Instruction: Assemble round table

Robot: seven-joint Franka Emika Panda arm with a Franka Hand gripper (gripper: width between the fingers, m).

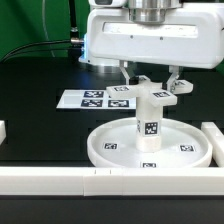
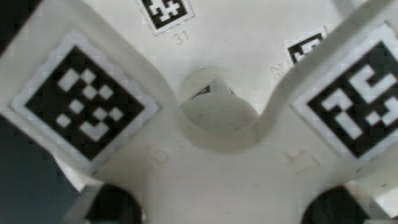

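The large rimmed disc [image 1: 108,150] lies flat near the front of the black table. The short cylinder post [image 1: 149,125] stands upright on its central hub. The flat cross-shaped piece [image 1: 152,96] sits on top of the post. My gripper [image 1: 150,86] is straight above it, one finger on each side of the piece, shut on it. In the wrist view the cross-shaped piece [image 2: 214,120] fills the frame with two tagged arms, and my gripper [image 2: 240,206] has dark fingertips [image 2: 114,206] pressed at its sides.
The marker board [image 1: 95,98] lies flat behind the disc, toward the exterior view's left. Long white bars edge the table at the front [image 1: 50,180] and at the exterior view's right [image 1: 213,135]. A green curtain hangs behind.
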